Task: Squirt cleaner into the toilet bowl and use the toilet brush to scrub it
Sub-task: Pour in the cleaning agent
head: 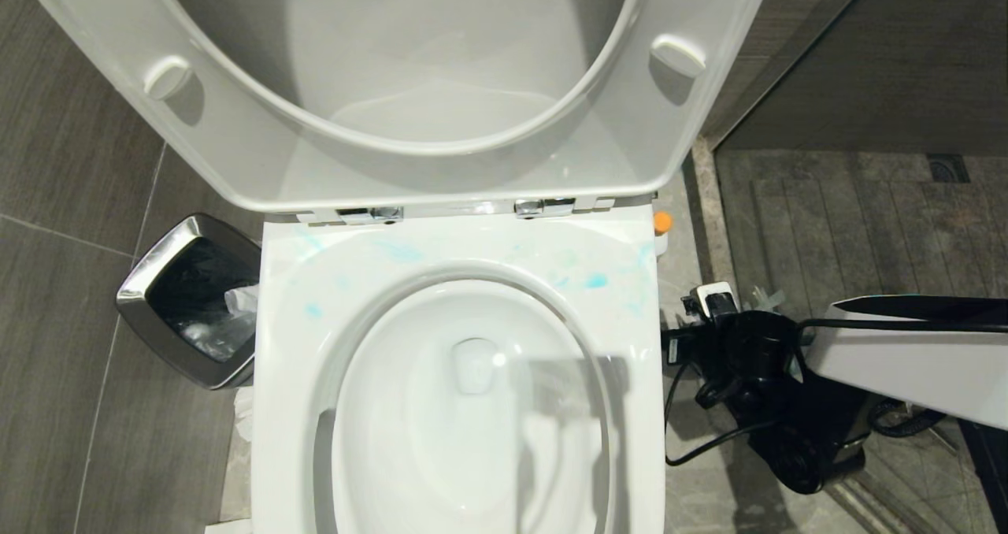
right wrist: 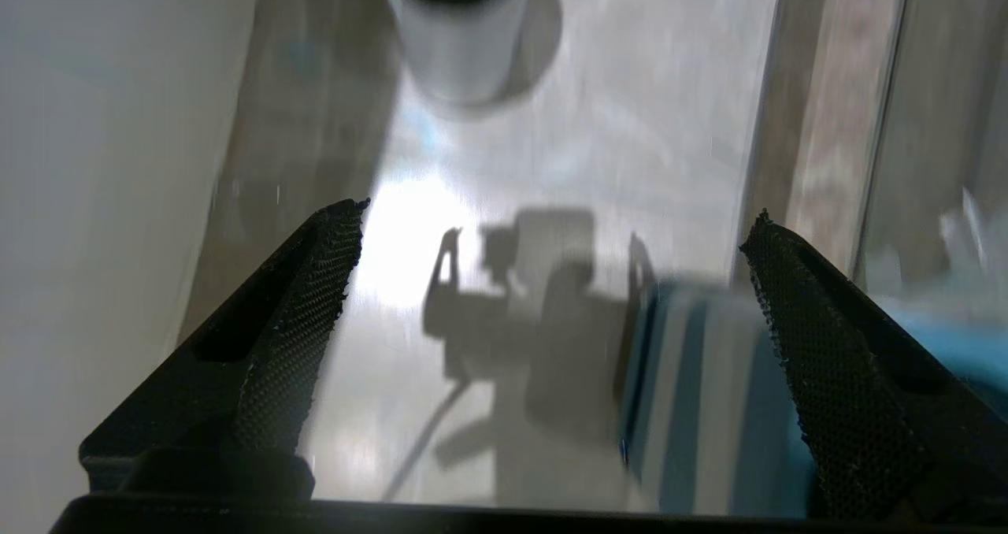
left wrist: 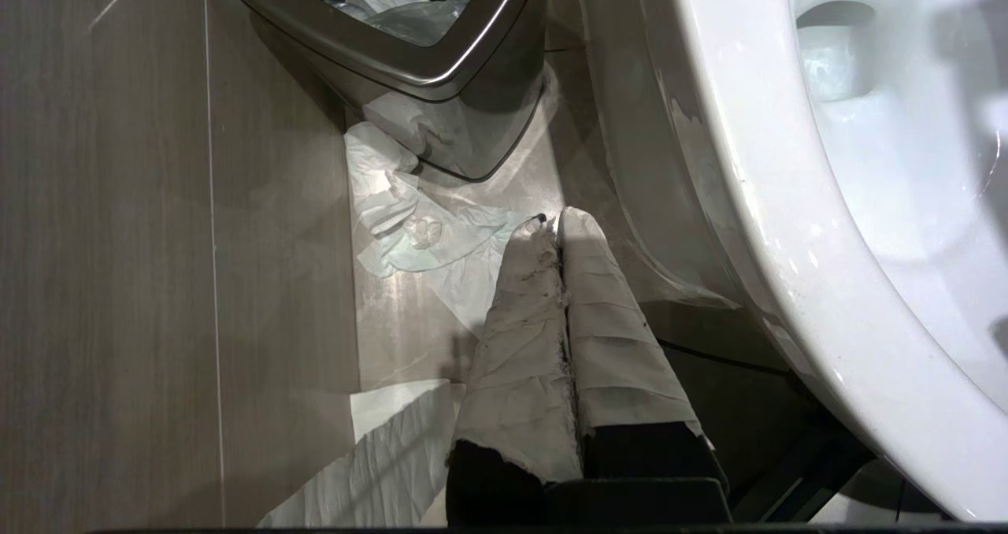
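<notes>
My right gripper (right wrist: 551,282) hangs low over the floor on the right side of the toilet bowl (head: 291,376), jaws spread wide and holding nothing. The cleaner (right wrist: 457,38) stands upright on the floor just ahead of my fingertips, close beside the bowl's base, its long axis vertical. From the head view only its orange cap (head: 663,220) shows, pointing up at the bowl's back right corner. Blue streaks already lie across the bowl's flat rim, but I judge the squirting still to come and the bottle not yet picked up.

The step in hand looks like reaching for the cleaner. I cannot see the toilet brush's shaft or bristles clearly; a blurred blue-and-pale striped thing (right wrist: 701,408) sits near my right finger, on the side away from the bowl, and I cannot tell whether it is the brush or its base. My next move calls for lining my open jaws around the bottle before closing.

My left gripper (left wrist: 557,227) is parked low on the bowl's left side, its wrapped fingers pressed together, near the steel bin (left wrist: 409,61).
</notes>
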{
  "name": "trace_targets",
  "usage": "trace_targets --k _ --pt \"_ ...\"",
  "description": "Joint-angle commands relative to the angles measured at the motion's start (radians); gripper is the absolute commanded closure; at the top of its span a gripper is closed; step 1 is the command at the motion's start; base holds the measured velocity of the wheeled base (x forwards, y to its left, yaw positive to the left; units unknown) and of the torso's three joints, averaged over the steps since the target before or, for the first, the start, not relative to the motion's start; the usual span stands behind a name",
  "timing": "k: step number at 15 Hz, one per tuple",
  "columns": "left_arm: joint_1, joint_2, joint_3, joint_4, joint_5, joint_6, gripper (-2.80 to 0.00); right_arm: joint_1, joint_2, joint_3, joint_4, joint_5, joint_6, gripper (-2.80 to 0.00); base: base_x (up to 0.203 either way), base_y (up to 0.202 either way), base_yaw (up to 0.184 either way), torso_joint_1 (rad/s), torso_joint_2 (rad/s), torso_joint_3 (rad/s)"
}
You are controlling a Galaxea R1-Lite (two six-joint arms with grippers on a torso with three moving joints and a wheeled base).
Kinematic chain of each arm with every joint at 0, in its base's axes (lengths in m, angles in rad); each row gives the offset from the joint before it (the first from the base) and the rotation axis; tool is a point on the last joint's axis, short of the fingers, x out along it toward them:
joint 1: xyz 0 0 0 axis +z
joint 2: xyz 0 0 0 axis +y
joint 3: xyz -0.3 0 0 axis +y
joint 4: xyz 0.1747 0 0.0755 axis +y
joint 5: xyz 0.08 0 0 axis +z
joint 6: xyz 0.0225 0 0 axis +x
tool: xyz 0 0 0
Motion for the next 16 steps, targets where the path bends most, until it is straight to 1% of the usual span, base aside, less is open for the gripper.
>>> trace_targets --k 1,6,9,10,12,15,16 --pt "0.000 0.001 0.001 0.000 0.000 0.000 0.00 0.008 0.059 -0.093 -0.009 0.002 -0.013 -2.80 0.000 0.000 0.000 0.000 0.00 0.000" --pt "0.000 0.001 0.002 0.000 0.000 0.000 0.00 0.019 0.124 -0.263 -0.009 0.004 -0.023 -2.80 0.000 0.000 0.000 0.000 0.00 0.000" --pt "0.000 0.001 0.002 0.000 0.000 0.000 0.00 0.018 0.159 -0.361 -0.009 0.006 -0.066 -2.80 0.000 0.000 0.000 0.000 0.00 0.000" --pt "0.000 0.001 0.000 0.000 0.000 0.000 0.00 0.015 0.168 -0.393 -0.009 0.018 -0.081 -2.80 0.000 0.000 0.000 0.000 0.00 0.000" --pt "0.000 0.001 0.002 0.000 0.000 0.000 0.00 0.000 0.188 -0.444 -0.005 0.082 -0.098 -2.80 0.000 0.000 0.000 0.000 0.00 0.000" --pt "0.000 0.001 0.002 0.000 0.000 0.000 0.00 -0.017 0.204 -0.497 0.047 0.108 -0.097 -2.80 0.000 0.000 0.000 0.000 0.00 0.000" --pt "0.000 0.001 0.002 0.001 0.000 0.000 0.00 -0.023 0.213 -0.508 0.058 0.129 -0.099 -2.80 0.000 0.000 0.000 0.000 0.00 0.000"
